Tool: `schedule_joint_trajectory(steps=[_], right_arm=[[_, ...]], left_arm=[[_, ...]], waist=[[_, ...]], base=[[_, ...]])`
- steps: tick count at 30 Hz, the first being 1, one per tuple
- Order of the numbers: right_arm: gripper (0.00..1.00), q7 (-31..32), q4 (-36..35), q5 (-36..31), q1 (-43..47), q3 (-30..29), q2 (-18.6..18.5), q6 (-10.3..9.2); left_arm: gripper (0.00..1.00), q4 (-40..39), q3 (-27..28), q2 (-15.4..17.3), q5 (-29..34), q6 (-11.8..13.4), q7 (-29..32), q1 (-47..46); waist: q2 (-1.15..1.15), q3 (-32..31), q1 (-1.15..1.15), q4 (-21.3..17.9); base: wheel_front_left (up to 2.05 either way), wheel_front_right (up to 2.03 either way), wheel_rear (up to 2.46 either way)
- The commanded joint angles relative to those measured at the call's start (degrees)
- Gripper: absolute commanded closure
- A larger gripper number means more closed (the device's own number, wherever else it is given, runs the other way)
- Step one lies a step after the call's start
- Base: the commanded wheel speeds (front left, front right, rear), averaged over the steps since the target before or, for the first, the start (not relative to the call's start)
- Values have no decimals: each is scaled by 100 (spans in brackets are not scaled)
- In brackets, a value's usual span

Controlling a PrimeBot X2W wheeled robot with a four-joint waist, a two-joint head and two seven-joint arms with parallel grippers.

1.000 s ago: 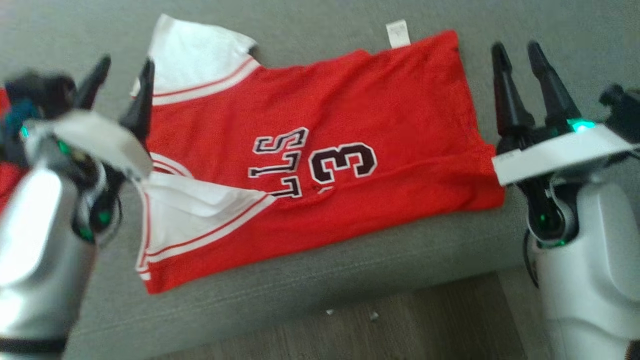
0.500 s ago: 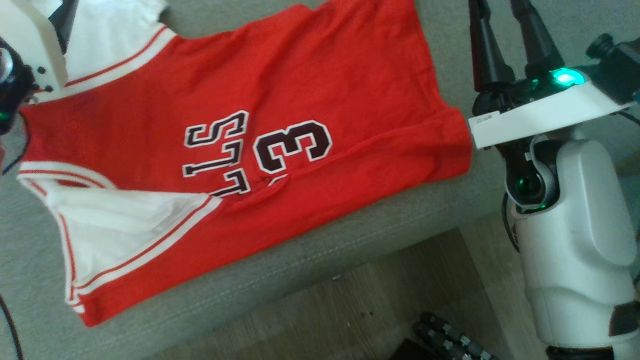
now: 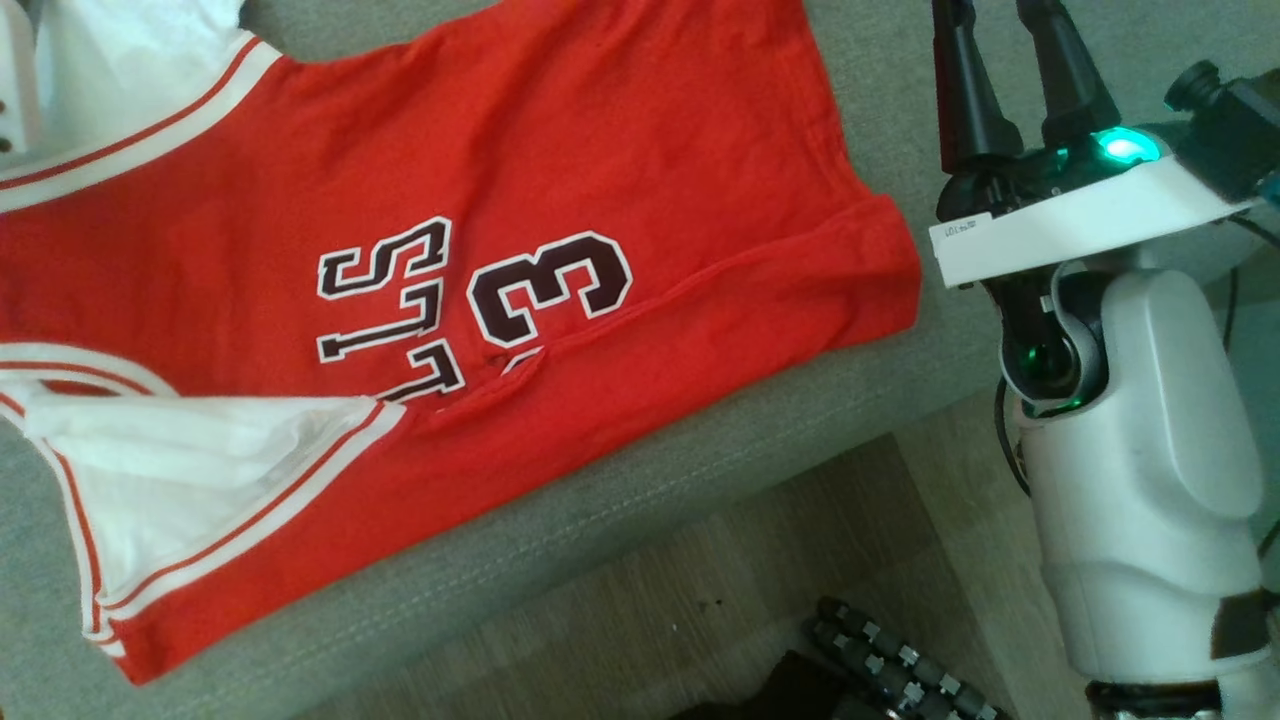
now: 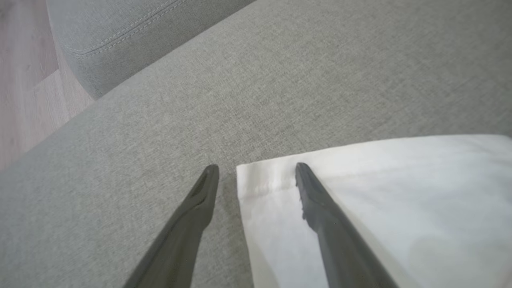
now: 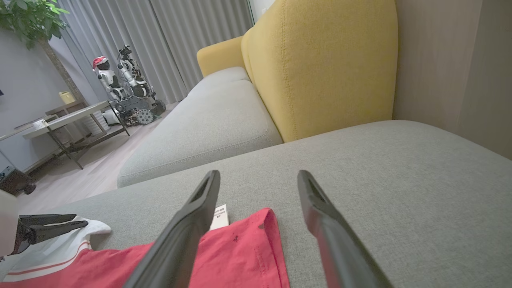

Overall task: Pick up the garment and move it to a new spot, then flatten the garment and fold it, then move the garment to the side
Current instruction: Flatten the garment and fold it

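Sofa (image 3: 700,480) — grey seat, carrying the jersey (image 3: 600,180), which lies spread near the front edge, number up, with one crease across its lower part. My view has swung right in the last second; the jersey itself has not shifted. My left gripper (image 4: 257,167) has gone to the far white sleeve (image 4: 400,192), jaws wide astride its corner, holding nothing. My right gripper (image 5: 259,176) hangs wide above the hem corner — both look placed for flattening, I judge.

Red jersey (image 3: 600,150) on grey sofa (image 3: 620,495)
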Motion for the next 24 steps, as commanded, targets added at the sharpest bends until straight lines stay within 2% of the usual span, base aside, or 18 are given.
schedule_joint_trajectory(steps=[1,3,4,5,6,13,18,20,24], right_arm=[[0,-49,-169,41,-103,89,80,36],[0,-44,-153,26,-124,97,85,36],[0,-40,-150,20,-133,101,87,36],[0,-34,-146,15,-142,102,87,36],[0,-28,-140,8,-149,92,84,36],[0,102,-64,41,-282,86,-59,36],[0,392,90,193,-539,131,-382,36],[0,601,199,233,-687,188,-600,36],[0,896,508,-149,-964,527,-1246,36]], left_arm=[[0,-22,123,226,6,-7,-30,-259],[0,73,79,164,-57,-31,-6,-310],[5,122,67,125,-110,-41,21,-328],[86,154,42,76,-161,-52,50,-338],[100,178,17,27,-215,-61,79,-348],[100,124,-12,-164,-555,-86,-352,-400],[100,-49,-12,-267,-629,-88,-957,-279],[100,-164,27,-357,-695,-83,-1180,-223],[100,-409,87,-537,-783,-44,-1629,-101]], waist=[[0,11,0,13],[0,24,0,33],[0,27,0,48],[0,25,0,68],[0,20,0,94],[0,-111,0,371],[0,-281,0,681],[0,-305,0,825],[0,-322,0,1145]], base=[[0,0,0],[0,0,0],[0,0,0],[0,0,0],[0,0,0],[0,0,0],[0,0,0],[0,0,0],[0,0,0]])
